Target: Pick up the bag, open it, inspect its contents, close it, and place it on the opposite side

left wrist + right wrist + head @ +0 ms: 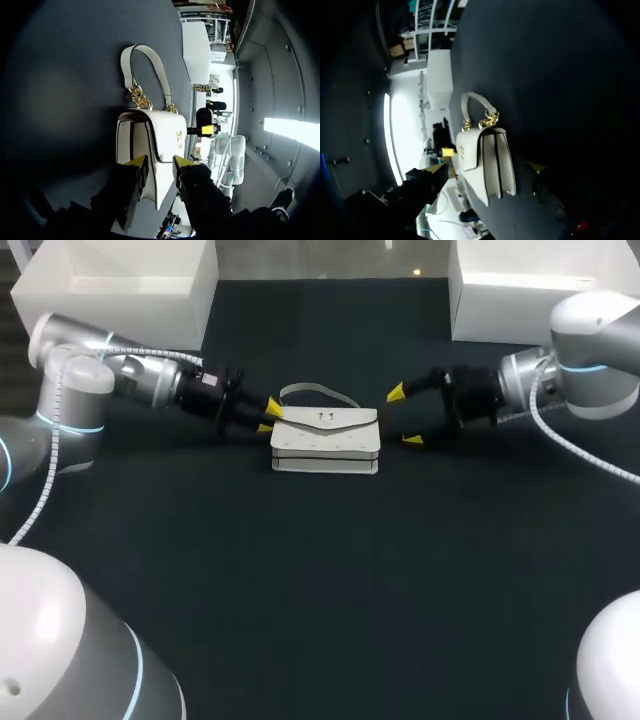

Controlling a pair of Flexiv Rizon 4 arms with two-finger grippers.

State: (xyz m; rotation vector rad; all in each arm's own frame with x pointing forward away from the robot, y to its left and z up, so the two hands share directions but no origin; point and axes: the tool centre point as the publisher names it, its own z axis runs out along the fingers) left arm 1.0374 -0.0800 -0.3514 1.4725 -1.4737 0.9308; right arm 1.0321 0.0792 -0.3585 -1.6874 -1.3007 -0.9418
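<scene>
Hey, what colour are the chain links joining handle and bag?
Gold; the chain links on the bag show best in the left wrist view.

Dark matte desk (320, 590), plain and even in tone throughout. White box (120, 285) at far left corner of desk. Second white box (520, 290) at far right corner, same colour. Boxes well apart, separated by a strip of dark desk.

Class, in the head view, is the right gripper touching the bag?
No: the right gripper is open, with bare table between its tips and the bag.
</scene>
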